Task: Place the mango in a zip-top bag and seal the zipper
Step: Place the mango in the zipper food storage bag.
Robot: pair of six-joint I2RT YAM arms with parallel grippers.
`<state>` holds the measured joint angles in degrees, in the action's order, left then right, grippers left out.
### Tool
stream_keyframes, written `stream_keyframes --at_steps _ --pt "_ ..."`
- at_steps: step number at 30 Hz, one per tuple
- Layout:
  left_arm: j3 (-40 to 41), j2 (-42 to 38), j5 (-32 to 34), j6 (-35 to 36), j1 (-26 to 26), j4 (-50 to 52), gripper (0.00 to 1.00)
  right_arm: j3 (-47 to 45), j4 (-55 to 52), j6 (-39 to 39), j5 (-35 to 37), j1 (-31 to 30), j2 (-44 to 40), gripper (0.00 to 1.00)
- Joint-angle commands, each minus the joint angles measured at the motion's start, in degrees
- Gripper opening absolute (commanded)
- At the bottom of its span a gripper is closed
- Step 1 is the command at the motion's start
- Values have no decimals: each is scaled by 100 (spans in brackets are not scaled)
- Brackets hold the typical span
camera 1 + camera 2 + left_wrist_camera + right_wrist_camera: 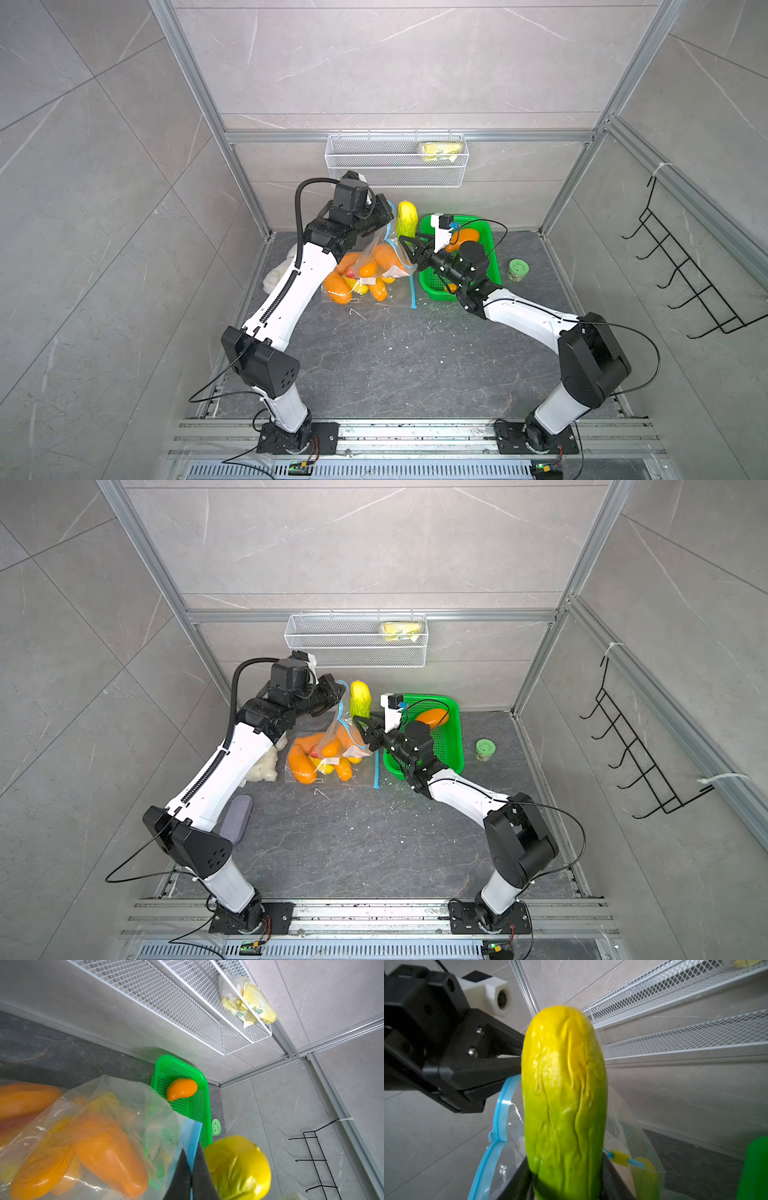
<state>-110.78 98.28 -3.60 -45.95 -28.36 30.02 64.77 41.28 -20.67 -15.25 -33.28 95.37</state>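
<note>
Wrinkled mango, yellow over green

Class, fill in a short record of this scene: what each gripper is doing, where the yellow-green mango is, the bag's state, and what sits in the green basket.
left gripper: shut on the blue zipper edge of the zip-top bag, holding it up
right gripper: shut on the yellow-green mango, held upright
yellow-green mango: beside the raised bag edge, not yet inside
zip-top bag: unsealed; orange fruit shows through the plastic
green basket: two orange fruits inside
task status: mango not bagged, zipper not sealed
</note>
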Motion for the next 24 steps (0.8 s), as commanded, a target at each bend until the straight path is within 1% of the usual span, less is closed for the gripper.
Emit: stream_keyframes --at_steps 1,3,5,7,9,12,13,15,16,17,22,23,24 --pt "-166 34 -138 30 -12 -92 0 71 -189 430 -43 -31 54 29" --pt "-159 54 -122 49 -16 -89 0 6 -186 498 -117 -59 -37 30" --pt "-157 53 -106 54 -14 -67 0 100 -576 666 -7 -92 -96 31" --pt "-128 36 -106 52 -12 -93 0 192 -911 814 11 -93 -50 38" --pt "-106 13 -89 86 -10 -100 0 430 -1480 979 170 -108 65 42" --pt "-70 -47 -46 169 -12 -35 0 728 -2194 1124 334 -111 266 55" --pt "-37 -70 -5 200 -11 -10 0 730 -2268 1180 346 -109 293 61" --pt "81 -178 121 256 -12 12 0 743 -2326 1246 385 -108 257 66" --pt "135 -225 199 283 -12 12 0 764 -2379 1266 391 -109 239 71" --pt "192 -269 275 311 -12 16 0 839 -2476 1332 361 -107 228 73" --pt "277 -321 448 367 10 86 0 1011 -2797 1438 228 -109 83 75" --pt "269 -315 477 368 6 100 0 1012 -2821 1434 198 -109 27 75" --pt "261 -309 489 390 14 117 0 1012 -2844 1438 121 -109 -31 72"
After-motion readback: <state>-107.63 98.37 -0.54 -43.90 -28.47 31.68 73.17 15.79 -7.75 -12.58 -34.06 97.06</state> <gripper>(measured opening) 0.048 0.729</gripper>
